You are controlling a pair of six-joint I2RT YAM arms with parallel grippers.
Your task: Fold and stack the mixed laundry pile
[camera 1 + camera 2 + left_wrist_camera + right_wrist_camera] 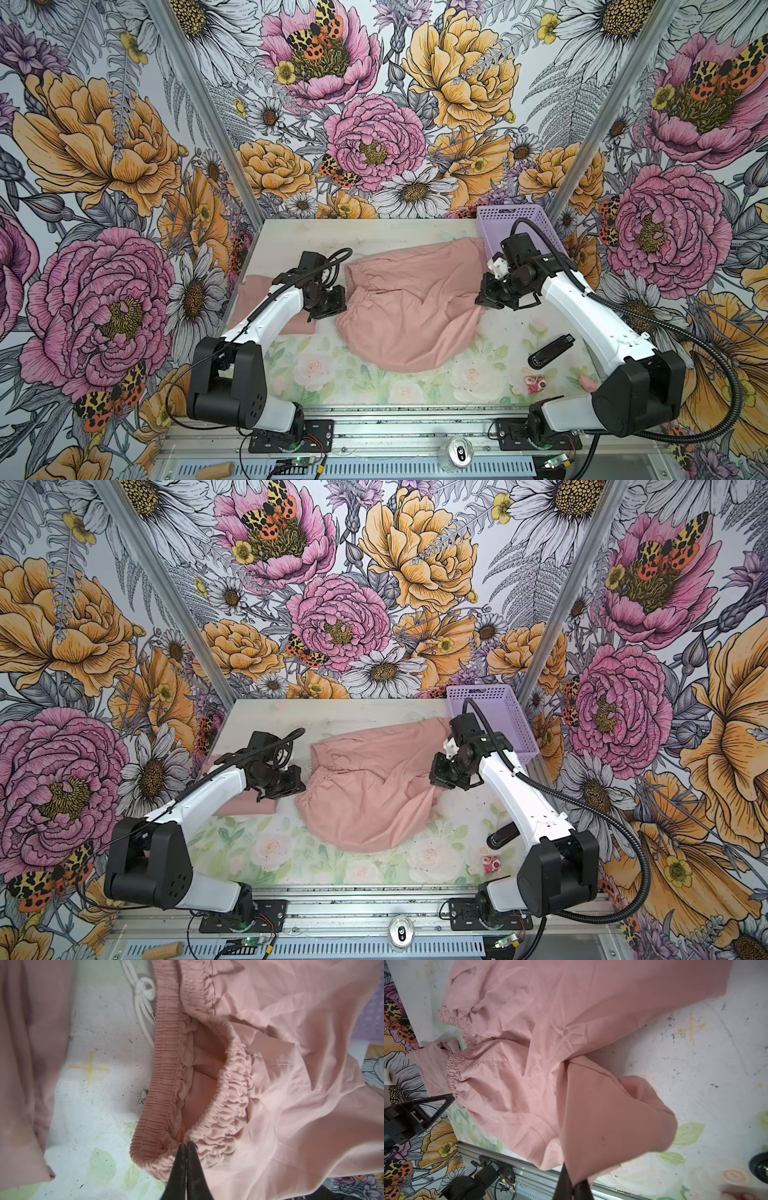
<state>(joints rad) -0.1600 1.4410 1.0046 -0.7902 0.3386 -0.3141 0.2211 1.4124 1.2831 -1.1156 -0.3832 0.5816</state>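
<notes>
Flowers everywhere here: the wallpaper (374, 137) on all three walls bursts with big pink and orange blooms and spotted moths. The tabletop (374, 390) below me is a pale rose print, worn white and speckled with dark scuffs further back, with a yellow cross (90, 1068) marked on it. A lavender basket (511, 220) sits in the far right corner. The pink shorts (415, 307) lie mid-tabletop, their long axis running side to side: gathered waistband (166, 1064) toward my left arm, legs toward my right, one leg reaching the basket. My left pincer (187, 1146) is clenched on the waistband's edge. My right pincer (572, 1185) is clenched on the nearer leg's fabric, which peaks up off the surface. A folded pink garment (253, 291) lies under my left arm.
</notes>
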